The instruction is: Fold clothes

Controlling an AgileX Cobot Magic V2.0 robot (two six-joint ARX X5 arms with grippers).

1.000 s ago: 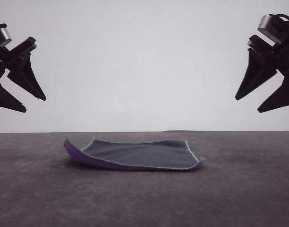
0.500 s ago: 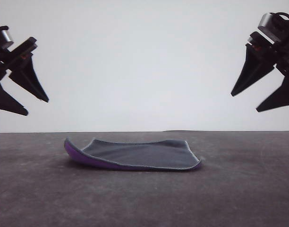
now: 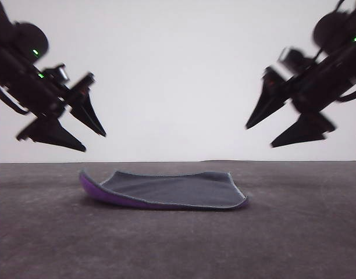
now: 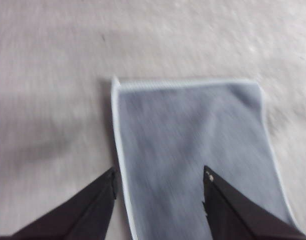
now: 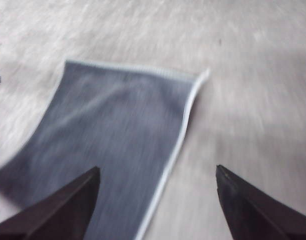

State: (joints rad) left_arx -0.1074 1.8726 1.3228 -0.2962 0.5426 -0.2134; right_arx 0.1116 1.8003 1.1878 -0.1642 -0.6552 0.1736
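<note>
The clothes [image 3: 166, 190] are one small cloth lying nearly flat on the dark table, grey face up, with purple showing along its curled near and left edge. My left gripper [image 3: 95, 142] hangs open above the cloth's left end, not touching it. My right gripper [image 3: 259, 134] hangs open above and to the right of the cloth's right end. In the left wrist view the grey cloth [image 4: 193, 150] with its pale edging lies beyond my open gripper [image 4: 159, 178], whose fingers straddle one long edge. The right wrist view shows the cloth [image 5: 113, 135] beyond my open gripper [image 5: 158, 175].
The grey table [image 3: 306, 232] stretches bare around the cloth on all sides. A plain white wall [image 3: 178, 70] stands behind the table's far edge.
Both arms have swung inward and a little lower, toward the cloth's two ends. Both grippers stay open. The cloth has not moved.
</note>
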